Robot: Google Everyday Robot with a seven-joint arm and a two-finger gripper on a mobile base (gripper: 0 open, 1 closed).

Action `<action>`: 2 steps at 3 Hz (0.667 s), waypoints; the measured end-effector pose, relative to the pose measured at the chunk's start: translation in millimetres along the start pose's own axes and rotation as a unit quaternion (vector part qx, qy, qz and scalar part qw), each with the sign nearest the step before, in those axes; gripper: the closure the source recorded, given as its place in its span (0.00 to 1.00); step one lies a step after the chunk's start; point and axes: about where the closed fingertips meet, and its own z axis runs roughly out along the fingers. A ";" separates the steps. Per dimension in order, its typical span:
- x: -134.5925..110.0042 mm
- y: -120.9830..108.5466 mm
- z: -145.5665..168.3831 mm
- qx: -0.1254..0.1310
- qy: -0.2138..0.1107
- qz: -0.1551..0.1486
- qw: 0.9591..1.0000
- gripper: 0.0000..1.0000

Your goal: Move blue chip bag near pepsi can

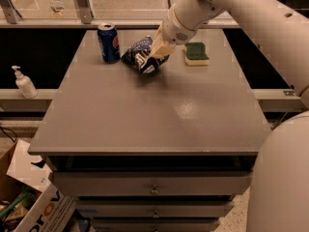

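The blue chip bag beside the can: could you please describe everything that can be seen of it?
The crinkled dark navy foil chip bag has white lettering and pale edges and looks scrunched, not flat. It is at the far middle of the grey table, just right of the upright blue pepsi can with a small gap, and left of the green-and-yellow sponge. The cream-coloured gripper meets its upper right side. Whether it rests fully on the table cannot be told.
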 end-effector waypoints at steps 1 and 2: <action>-4.8 1.3 -2.2 0.000 -0.006 -0.002 1.000 0.28; -5.8 2.1 -0.1 -0.003 -0.007 -0.002 1.000 0.05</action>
